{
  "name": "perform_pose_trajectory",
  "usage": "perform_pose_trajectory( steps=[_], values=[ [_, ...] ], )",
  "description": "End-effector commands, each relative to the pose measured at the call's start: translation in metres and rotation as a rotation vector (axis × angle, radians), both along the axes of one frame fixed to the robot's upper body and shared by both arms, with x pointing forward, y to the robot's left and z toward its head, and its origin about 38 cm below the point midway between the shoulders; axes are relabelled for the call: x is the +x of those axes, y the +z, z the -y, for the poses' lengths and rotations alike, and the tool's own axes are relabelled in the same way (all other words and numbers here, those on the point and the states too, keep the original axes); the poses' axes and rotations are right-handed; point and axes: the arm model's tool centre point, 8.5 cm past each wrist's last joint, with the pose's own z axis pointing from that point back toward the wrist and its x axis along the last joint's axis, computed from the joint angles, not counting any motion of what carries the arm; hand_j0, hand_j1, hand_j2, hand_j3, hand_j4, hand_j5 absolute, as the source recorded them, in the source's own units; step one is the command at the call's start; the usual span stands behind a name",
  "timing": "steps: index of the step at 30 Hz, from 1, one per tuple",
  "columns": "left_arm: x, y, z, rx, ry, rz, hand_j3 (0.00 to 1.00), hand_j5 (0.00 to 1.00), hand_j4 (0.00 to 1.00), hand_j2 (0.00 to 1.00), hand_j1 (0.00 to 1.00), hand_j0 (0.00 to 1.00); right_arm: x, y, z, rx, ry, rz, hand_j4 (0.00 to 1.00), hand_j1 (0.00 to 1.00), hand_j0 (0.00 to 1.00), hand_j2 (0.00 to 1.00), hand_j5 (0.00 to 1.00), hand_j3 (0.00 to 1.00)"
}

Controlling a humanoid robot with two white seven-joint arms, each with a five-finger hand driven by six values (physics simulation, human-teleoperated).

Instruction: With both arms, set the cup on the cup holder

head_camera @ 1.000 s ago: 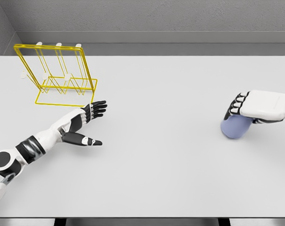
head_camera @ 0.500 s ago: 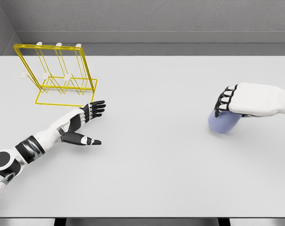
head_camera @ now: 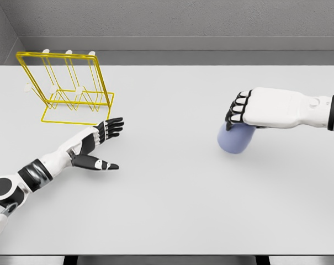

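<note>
While right hand (head_camera: 255,110) grips cup (head_camera: 236,138) from above over tabletop (head_camera: 172,193), left hand (head_camera: 97,144) lies open, fingers spread, near rack (head_camera: 64,85).

1 head view looks down from the near edge across the table (head_camera: 172,210), facing the far wall (head_camera: 183,19), probably moderately close.

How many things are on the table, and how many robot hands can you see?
Blue cup: 1
Yellow cup holder: 1
Robot hands: 2, the left hand and the right hand
Total: 4
</note>
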Motion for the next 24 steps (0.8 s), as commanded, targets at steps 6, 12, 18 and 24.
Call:
perform_pose_trajectory(
  steps=[6, 12, 18, 24],
  values=[
    [0.0, 0.0, -0.001, -0.002, 0.002, -0.001, 1.0, 1.0, 1.0, 1.0, 1.0, 1.0, 0.002, -0.006, -0.023, 0.016, 0.044, -0.015, 0.6, 0.6, 0.6, 0.6, 0.6, 0.6],
    [0.0, 0.0, 0.0, -0.004, 0.001, -0.003, 1.0, 1.0, 1.0, 1.0, 1.0, 1.0, 0.003, -0.008, -0.035, 0.024, 0.066, -0.014, 0.6, 0.6, 0.6, 0.6, 0.6, 0.6],
    [0.0, 0.0, 0.0, -0.002, 0.001, 0.0, 1.0, 1.0, 1.0, 1.0, 1.0, 1.0, 0.003, -0.012, -0.05, 0.033, 0.095, -0.023, 0.6, 0.6, 0.6, 0.6, 0.6, 0.6],
    [0.0, -0.001, -0.001, -0.002, 0.002, -0.003, 1.0, 1.0, 1.0, 1.0, 1.0, 1.0, 0.003, -0.02, -0.07, 0.033, 0.132, -0.012, 0.6, 0.6, 0.6, 0.6, 0.6, 0.6]
  ],
)
